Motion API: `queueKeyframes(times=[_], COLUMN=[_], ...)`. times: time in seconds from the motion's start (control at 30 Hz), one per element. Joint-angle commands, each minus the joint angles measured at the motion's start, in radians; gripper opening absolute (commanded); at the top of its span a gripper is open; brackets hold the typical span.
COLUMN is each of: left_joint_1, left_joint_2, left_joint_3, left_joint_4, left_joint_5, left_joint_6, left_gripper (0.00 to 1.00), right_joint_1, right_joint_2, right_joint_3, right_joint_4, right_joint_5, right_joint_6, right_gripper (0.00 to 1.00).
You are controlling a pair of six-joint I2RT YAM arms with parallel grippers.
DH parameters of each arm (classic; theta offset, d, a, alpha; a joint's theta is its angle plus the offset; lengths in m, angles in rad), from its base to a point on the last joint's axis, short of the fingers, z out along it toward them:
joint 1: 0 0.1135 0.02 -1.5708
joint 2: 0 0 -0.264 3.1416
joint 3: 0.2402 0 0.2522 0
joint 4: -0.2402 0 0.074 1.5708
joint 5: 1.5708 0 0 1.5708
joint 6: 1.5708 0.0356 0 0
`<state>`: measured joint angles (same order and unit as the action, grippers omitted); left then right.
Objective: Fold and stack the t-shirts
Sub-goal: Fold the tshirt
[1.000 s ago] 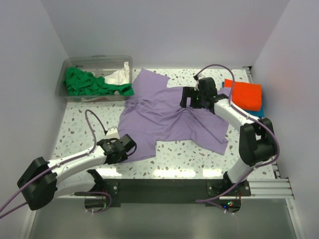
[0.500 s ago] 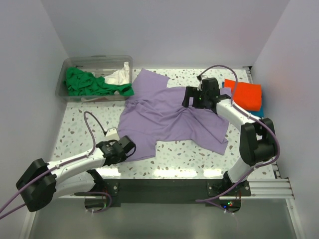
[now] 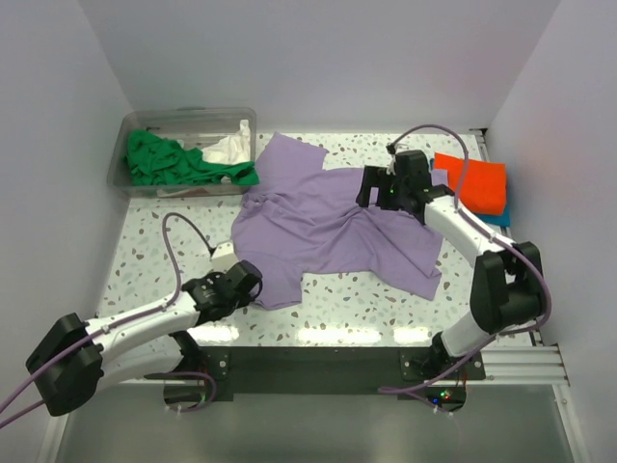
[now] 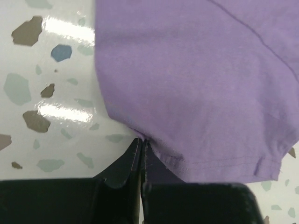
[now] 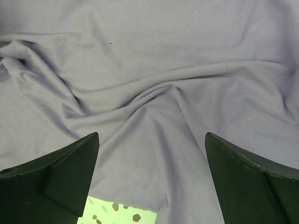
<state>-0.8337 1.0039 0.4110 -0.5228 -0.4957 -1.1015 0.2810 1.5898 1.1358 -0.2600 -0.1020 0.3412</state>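
Observation:
A lavender t-shirt (image 3: 328, 227) lies spread and wrinkled across the middle of the speckled table. My left gripper (image 3: 246, 280) is at the shirt's near left corner. In the left wrist view its jaws are pressed together (image 4: 141, 141) with the shirt's stitched hem (image 4: 196, 84) pinched at their tips. My right gripper (image 3: 371, 188) hovers over the shirt's far right part. Its fingers stand wide apart (image 5: 152, 135) above rumpled cloth (image 5: 154, 60) and hold nothing. A folded orange t-shirt (image 3: 477, 183) lies on a blue one (image 3: 501, 220) at the far right.
A clear plastic tub (image 3: 183, 114) at the far left holds a green t-shirt (image 3: 169, 159) and a white one (image 3: 229, 149). Walls close in the table on the left, right and back. Bare table shows left of the lavender shirt and along the near edge.
The left gripper has closed on the lavender shirt's near left hem, having been partly open before. The right gripper has shifted slightly to the right and stayed open.

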Motion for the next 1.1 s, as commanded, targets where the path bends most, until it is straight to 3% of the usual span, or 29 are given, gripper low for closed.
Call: queueKeyframes(times=[0.0,0.2,0.4,0.67,0.9,1.07], left_joint_1=[-0.005,-0.004,0.011,0.128,0.165,0.168], left_joint_2=[0.012,0.042,-0.027,-0.137,-0.097,-0.100], left_joint_3=[0.034,0.058,0.077,0.009,-0.012,-0.014], left_joint_4=[0.163,0.241,0.260,0.319,0.374,0.371], left_joint_5=[-0.050,-0.052,-0.073,-0.003,0.082,0.082], left_joint_6=[0.150,0.311,0.403,0.517,0.549,0.545], left_gripper=[0.00,0.00,0.00,0.00,0.00,0.00], right_joint_1=[-0.002,-0.002,-0.002,-0.003,-0.002,-0.003], right_joint_2=[-0.057,-0.126,-0.260,-0.298,-0.274,-0.153], right_joint_3=[-0.015,-0.050,-0.174,-0.333,-0.386,-0.344], right_joint_4=[-0.056,-0.203,-0.361,-0.484,-0.423,-0.348], right_joint_5=[0.099,0.222,0.303,0.283,0.234,0.232], right_joint_6=[0.018,0.047,0.099,0.183,0.229,0.228], right_gripper=[0.98,0.97,0.97,0.93,0.92,0.93])
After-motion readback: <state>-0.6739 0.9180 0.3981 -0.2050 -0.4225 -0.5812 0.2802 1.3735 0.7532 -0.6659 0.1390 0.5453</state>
